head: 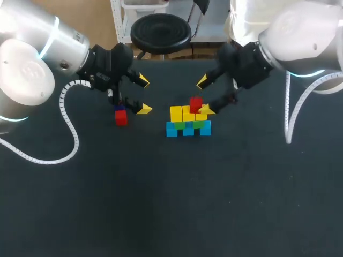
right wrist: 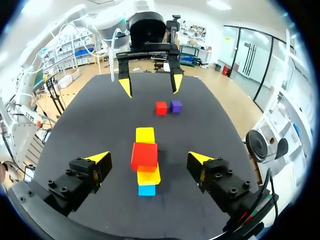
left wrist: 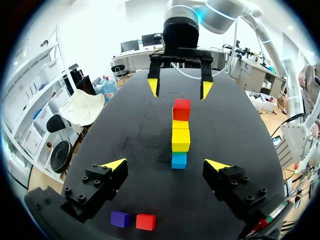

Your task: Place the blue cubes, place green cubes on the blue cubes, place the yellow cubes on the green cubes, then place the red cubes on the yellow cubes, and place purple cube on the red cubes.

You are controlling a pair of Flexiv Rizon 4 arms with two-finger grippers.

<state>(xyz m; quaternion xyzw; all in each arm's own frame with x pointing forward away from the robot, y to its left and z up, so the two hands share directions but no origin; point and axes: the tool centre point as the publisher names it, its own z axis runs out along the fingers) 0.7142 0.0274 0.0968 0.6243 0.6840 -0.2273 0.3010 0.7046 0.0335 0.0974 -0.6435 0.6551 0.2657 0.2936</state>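
From above, the stack [head: 187,122] shows blue, green and yellow layers plus a top red cube [head: 195,103], with the left gripper [head: 142,95] and right gripper [head: 204,96] holding their fingers open and empty; the left wrist view finds the loose red cube [left wrist: 145,221] and purple cube [left wrist: 120,218] under the left gripper, and the right wrist view shows both beyond the stack, unplaced.

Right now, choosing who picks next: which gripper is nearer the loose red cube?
Left. The left gripper hangs open just beside the loose red cube; the right gripper is open at the far side of the stack.
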